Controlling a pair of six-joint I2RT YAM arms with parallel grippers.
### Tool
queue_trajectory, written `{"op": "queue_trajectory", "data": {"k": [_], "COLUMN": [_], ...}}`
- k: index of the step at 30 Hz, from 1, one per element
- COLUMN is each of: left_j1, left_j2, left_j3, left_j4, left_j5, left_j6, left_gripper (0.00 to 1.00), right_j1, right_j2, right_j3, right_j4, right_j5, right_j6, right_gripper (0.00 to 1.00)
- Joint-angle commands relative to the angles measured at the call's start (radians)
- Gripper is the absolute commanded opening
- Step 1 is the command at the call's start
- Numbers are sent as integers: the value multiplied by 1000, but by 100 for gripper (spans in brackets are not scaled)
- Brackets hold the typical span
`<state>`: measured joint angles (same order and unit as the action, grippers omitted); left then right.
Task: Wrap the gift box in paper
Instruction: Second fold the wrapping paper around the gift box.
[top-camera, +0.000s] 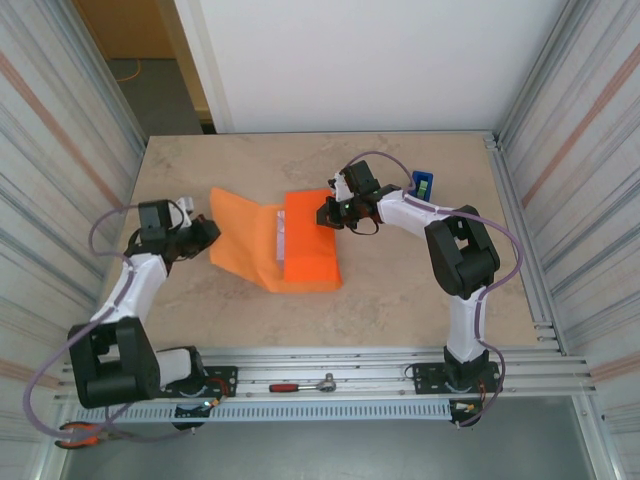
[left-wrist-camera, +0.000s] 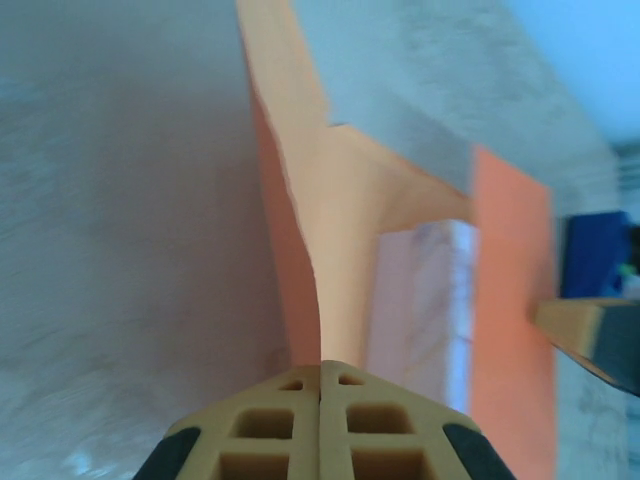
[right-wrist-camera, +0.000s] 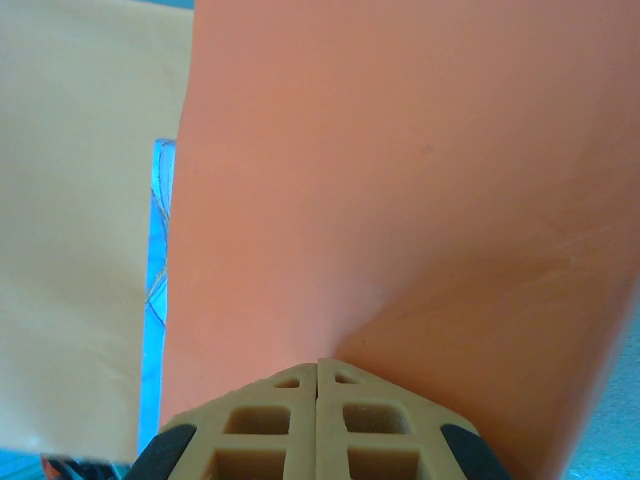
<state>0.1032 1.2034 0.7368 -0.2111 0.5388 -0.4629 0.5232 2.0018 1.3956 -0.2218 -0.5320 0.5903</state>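
On my left, the left claw (top-camera: 207, 236) is pinched shut on the left edge of the paper (top-camera: 245, 240). Through its wrist camera I see the sheet rising from between the closed fingers (left-wrist-camera: 270, 430). The paper lies in the middle of the table (top-camera: 400, 300), its left part lifted as a loose flap. The gift box (top-camera: 281, 233) sits under it, with a pale strip showing between the two flaps. The right flap is folded over the box, and the right claw (top-camera: 326, 213) is shut and pressing on top of that flap. A blue tape dispenser (top-camera: 422, 183) stands further right, apart from the paper.
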Motion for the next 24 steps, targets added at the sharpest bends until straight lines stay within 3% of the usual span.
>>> {"op": "queue_trajectory", "data": {"k": [1, 11, 18, 24], "left_j1": [-65, -305, -463, -604], "left_j2": [-65, -36, 81, 206], "left_j3": [-9, 19, 51, 139], "left_j4": [72, 119, 242, 291], "left_j5": [59, 6, -60, -129], "left_j6": [33, -51, -227, -296], "left_gripper": [6, 6, 6, 5], "right_j1": [22, 29, 29, 33], "right_j2": [56, 63, 64, 66], "right_j3": [-47, -48, -49, -53], "right_j4": [-50, -48, -48, -43], "right_j5": [45, 45, 47, 46], "right_j6": [-11, -9, -6, -3], "right_gripper": [0, 0, 0, 0]}}
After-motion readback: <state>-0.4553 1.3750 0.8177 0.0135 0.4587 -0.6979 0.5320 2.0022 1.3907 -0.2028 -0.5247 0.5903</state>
